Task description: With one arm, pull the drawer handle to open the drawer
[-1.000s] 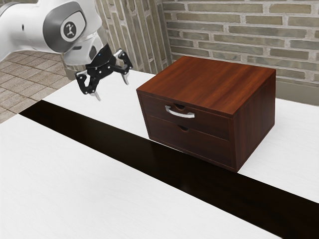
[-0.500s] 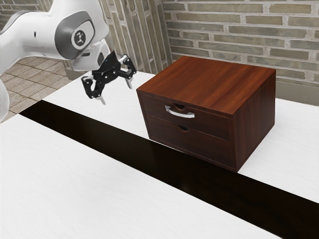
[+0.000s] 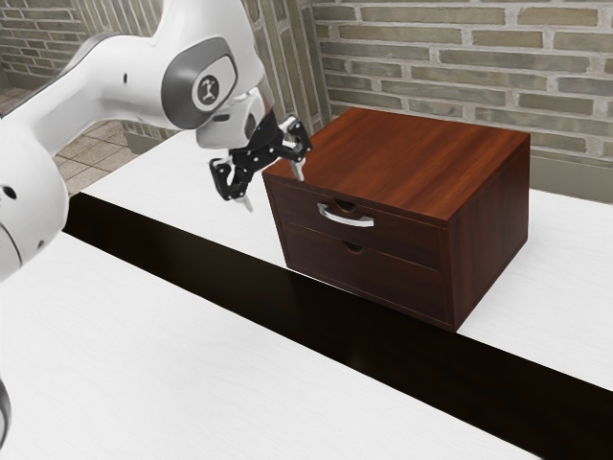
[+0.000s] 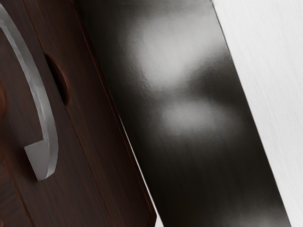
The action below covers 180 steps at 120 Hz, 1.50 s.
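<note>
The white Franka arm (image 3: 115, 105) has swung toward the exterior view's right over the past second. It has carried its black two-finger gripper (image 3: 275, 190) from well clear of the dark red-brown wooden cabinet (image 3: 421, 158) to that cabinet's front corner on the exterior view's left. The gripper's fingers stand spread wide with nothing between them. One pale fingertip (image 3: 301, 172) shows against the cabinet's top front edge and the other hangs just off the cabinet's side; whether either touches the wood cannot be told. The curved silver metal handle (image 3: 345, 218) sits on the cabinet's upper drawer (image 3: 402, 238), near the corner where the gripper hovers, apart from the fingers and not held. That upper drawer lies flush with the cabinet's face, as does the lower drawer (image 3: 383, 273) beneath it. The cabinet stands on a white table (image 3: 144, 383), its front bottom edge along a glossy black band (image 3: 192, 259) that crosses the tabletop, and a grey brick wall (image 3: 460, 48) rises behind the cabinet. From the wrist camera, the handle (image 4: 40, 109) curves across the upper drawer (image 4: 90, 156), with a shadowed recess (image 4: 59, 78) behind it. The black band (image 4: 189, 118) and white table (image 4: 270, 71) run beside the cabinet's foot.
</note>
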Motion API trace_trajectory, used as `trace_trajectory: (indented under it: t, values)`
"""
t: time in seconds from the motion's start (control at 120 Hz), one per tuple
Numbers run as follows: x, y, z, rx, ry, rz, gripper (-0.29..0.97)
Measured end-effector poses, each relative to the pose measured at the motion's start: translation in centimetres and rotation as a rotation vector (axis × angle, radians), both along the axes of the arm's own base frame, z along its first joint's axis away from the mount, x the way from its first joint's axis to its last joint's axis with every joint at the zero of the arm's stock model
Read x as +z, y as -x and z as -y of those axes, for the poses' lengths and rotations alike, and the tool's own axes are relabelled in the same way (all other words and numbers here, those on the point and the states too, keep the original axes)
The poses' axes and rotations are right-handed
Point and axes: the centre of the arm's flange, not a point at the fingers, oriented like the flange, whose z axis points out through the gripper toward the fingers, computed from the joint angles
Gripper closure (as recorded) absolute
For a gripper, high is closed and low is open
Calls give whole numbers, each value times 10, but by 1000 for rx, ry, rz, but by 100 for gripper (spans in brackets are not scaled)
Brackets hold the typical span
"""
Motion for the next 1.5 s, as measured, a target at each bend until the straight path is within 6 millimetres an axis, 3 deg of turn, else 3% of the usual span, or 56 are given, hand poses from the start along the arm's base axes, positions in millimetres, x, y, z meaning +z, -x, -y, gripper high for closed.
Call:
trace_trajectory:
  t: [0.075, 0.267, 0.458, 0.583, 0.758, 0.9, 1.292, 1.367, 1.433, 1.5]
  values:
    - [2, 0, 10, 3, 4, 6, 0]
    - [-11, -5, 11, 50, 14, -8, 0]
    - [-15, -9, 38, 53, 21, -8, 0]
    - [-18, -9, 38, 77, 27, -13, 0]
    - [-20, -10, 40, 106, 26, -12, 11]
    - [-16, -10, 30, 141, 24, 4, 16]
    - [-40, -25, 61, 138, 35, -5, 15]
    - [-44, -27, 65, 142, 36, -5, 20]
    - [-37, -24, 69, 145, 35, 5, 34]
    - [-29, -20, 74, 140, 20, 18, 30]
